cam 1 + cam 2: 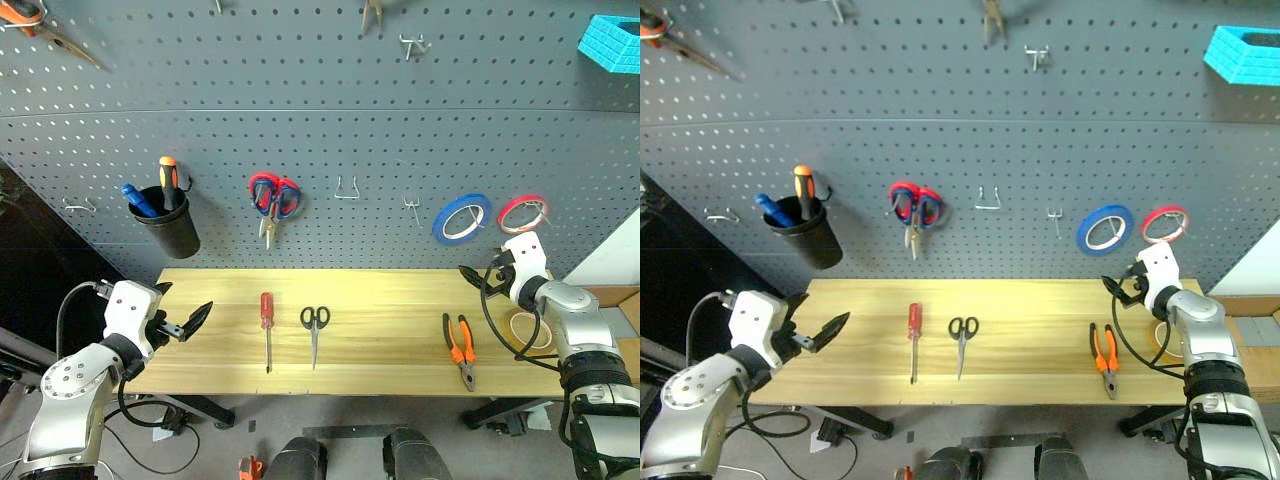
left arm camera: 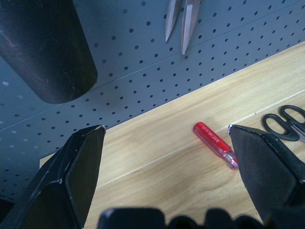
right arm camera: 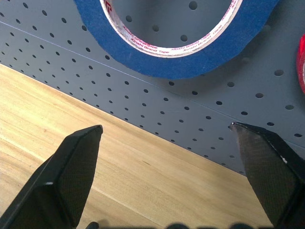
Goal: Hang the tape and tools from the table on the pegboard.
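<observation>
While our left gripper (image 1: pixel 197 320) hovers with fingers spread and empty at the left end of the light wooden worktop (image 1: pixel 380 300), we should take the slim red-handled screwdriver (image 1: pixel 267 328) by its handle. Rightward lie the small black-handled scissors (image 1: pixel 314 330), the orange-and-black-handled pliers (image 1: pixel 461 349) and the yellow-tan tape roll (image 1: pixel 530 330) at the right edge, beside our released right gripper (image 1: pixel 476 277). Bare hooks on the dark grey pegboard (image 1: pixel 340 100) above leave room.
</observation>
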